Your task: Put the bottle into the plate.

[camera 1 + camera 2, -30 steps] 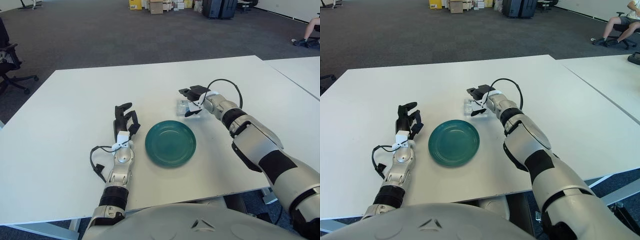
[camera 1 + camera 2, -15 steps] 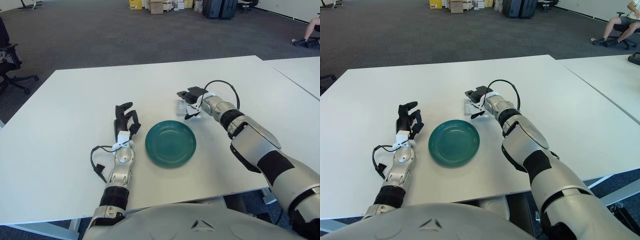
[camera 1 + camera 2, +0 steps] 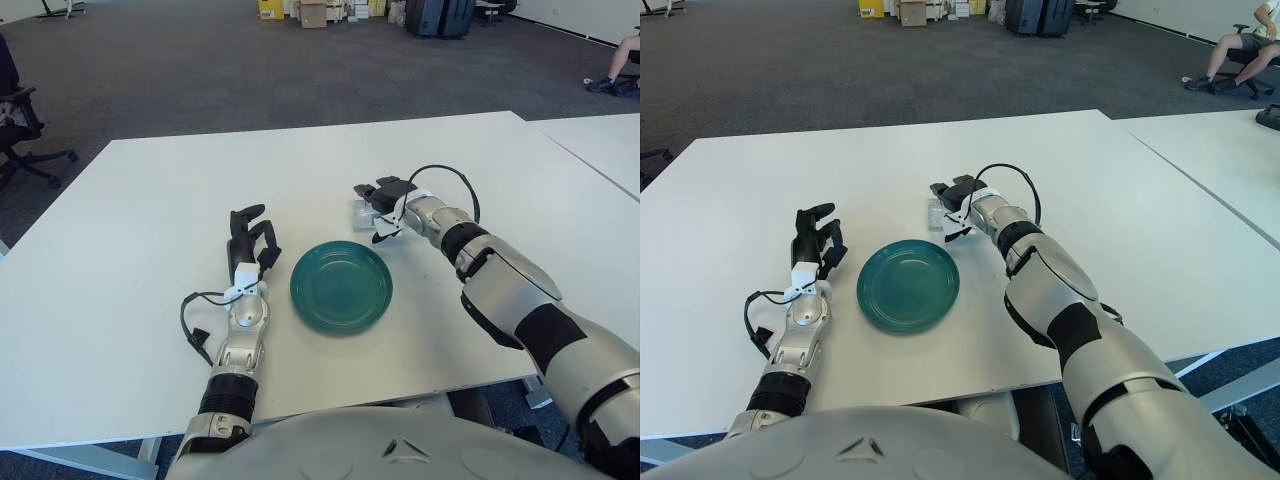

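Right hand point(image 3: 383, 205) fingers spread open at clear bottle point(image 3: 361, 214) beyond round teal plate point(image 3: 341, 286).

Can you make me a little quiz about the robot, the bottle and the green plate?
1. True or false: the bottle already lies in the plate.
2. Which hand is at the bottle?
A. left hand
B. right hand
3. Fill in: the plate sits on the white ____.

Key:
1. False. The bottle is on the table, beyond the plate.
2. B. The right hand's fingers are open at it; the left hand shows left of the plate.
3. Table.
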